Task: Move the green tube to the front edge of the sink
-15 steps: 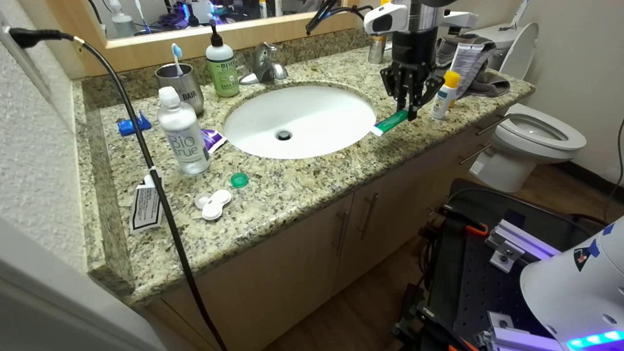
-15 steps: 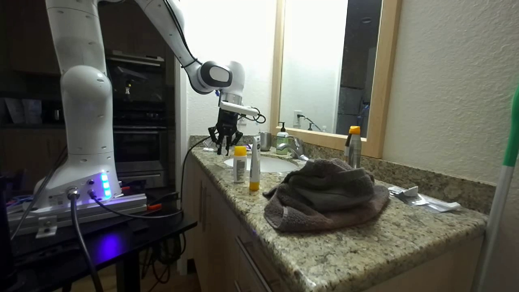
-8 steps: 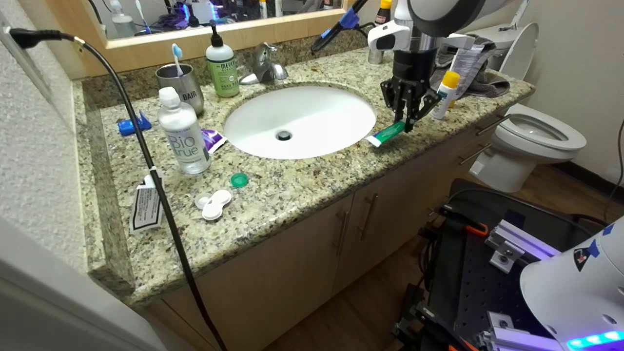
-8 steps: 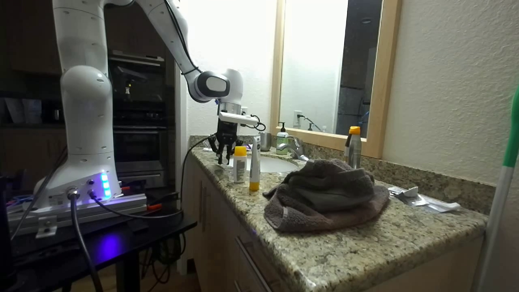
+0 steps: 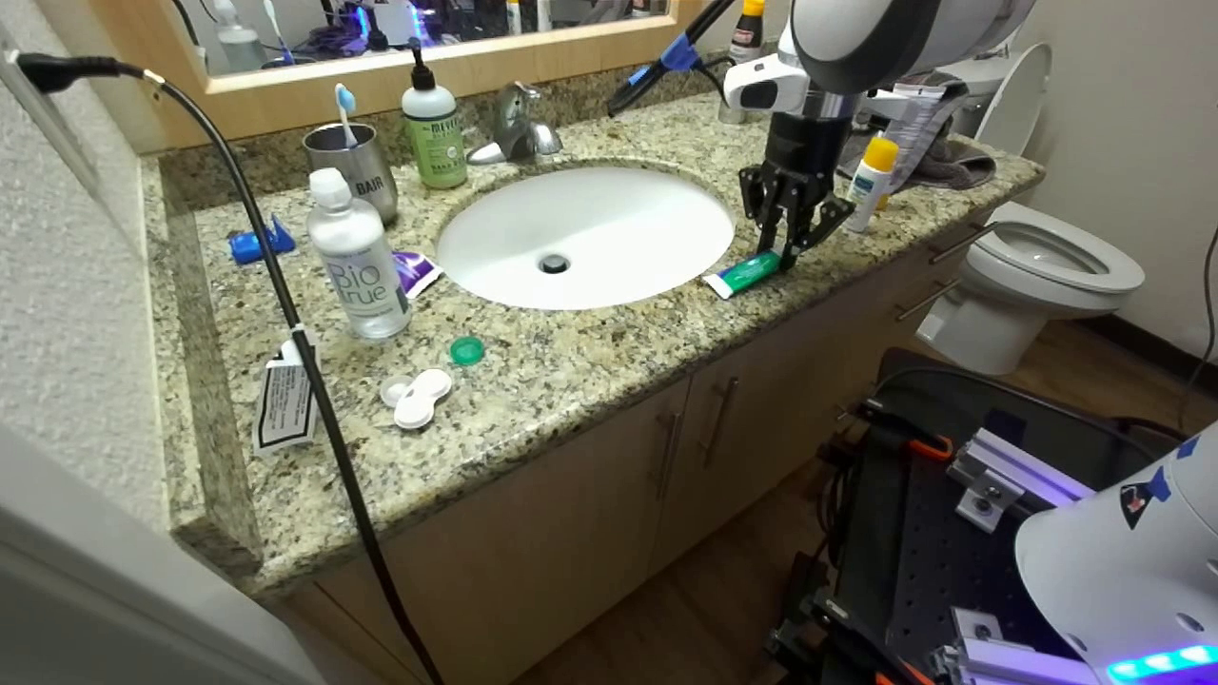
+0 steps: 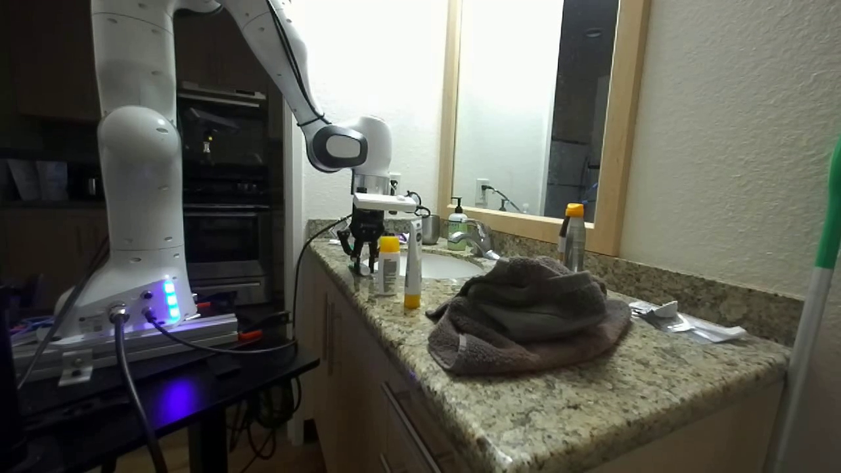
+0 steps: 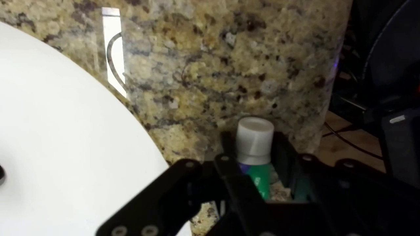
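The green tube point(image 5: 749, 274) lies on the granite counter between the white sink point(image 5: 590, 224) and the counter's front edge, its flat white end pointing towards the basin's front. My gripper point(image 5: 777, 257) is low over the tube's cap end, fingers either side of it. In the wrist view the tube's white cap point(image 7: 255, 139) sits between the fingertips point(image 7: 252, 144), and counter shows between the tube's body and one finger, so the fingers look parted. The tube's middle is partly hidden by a finger there. In an exterior view, the gripper point(image 6: 364, 266) stands behind the yellow-capped bottle.
The yellow-capped bottle point(image 5: 866, 185) and a white tube with a yellow cap point(image 6: 412, 263) stand close to the gripper. A grey towel point(image 6: 525, 315) lies beyond them. A faucet point(image 5: 519, 128), a clear bottle point(image 5: 360, 257) and a contact lens case point(image 5: 419, 400) are around the sink.
My gripper has come down, carrying the green tube down onto the counter. The fingers now look a little wider apart around it.
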Action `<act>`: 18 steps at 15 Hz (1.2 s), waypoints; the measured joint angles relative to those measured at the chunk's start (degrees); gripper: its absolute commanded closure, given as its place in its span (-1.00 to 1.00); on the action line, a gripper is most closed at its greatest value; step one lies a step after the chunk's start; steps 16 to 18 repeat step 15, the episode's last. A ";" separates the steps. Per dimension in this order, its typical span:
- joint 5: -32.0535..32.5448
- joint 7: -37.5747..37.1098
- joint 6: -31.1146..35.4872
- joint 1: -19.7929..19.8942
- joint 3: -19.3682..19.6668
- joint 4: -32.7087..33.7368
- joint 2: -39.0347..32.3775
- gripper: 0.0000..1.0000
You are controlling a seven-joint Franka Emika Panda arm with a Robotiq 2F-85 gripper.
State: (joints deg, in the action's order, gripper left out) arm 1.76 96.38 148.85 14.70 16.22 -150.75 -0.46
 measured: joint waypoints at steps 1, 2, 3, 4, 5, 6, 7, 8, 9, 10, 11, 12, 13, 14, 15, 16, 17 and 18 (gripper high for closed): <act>0.00 0.00 0.01 0.00 0.00 0.00 -0.10 -0.46; 0.02 0.00 0.00 0.00 0.00 0.00 -0.14 -0.59; 0.06 0.00 0.00 0.00 0.00 0.00 -0.14 -0.74; 0.14 -0.01 0.00 -0.01 -0.01 0.04 -0.14 -0.90; 0.27 -0.01 -0.01 -0.01 -0.01 0.15 -0.11 -0.97; 0.33 -0.01 -0.04 -0.01 -0.01 0.36 0.07 -1.00; 0.74 -0.16 -0.14 0.02 0.00 0.73 0.55 -1.00; 1.97 -1.00 -0.61 0.13 0.04 1.26 1.71 -1.00; 3.40 -2.00 -1.68 0.27 0.14 1.83 3.47 -1.00; 4.49 -2.70 -3.61 0.42 0.29 2.46 6.14 -1.00; 5.06 -2.81 -5.81 0.53 0.41 2.95 9.37 -1.00; 5.33 -2.81 -8.14 0.54 0.48 3.29 12.88 -1.00; 5.31 -2.59 -10.57 0.46 0.49 3.55 16.55 -1.00; 4.31 -1.44 -12.96 0.10 0.62 3.69 20.59 -1.00; 3.46 -0.39 -14.76 -0.29 0.80 3.68 23.99 -1.00; 3.46 -0.39 -14.76 -0.29 0.80 3.68 23.99 -1.00; 3.46 -0.39 -14.76 -0.29 0.80 3.68 23.99 -1.00; 3.46 -0.39 -14.76 -0.29 0.80 3.68 23.99 -1.00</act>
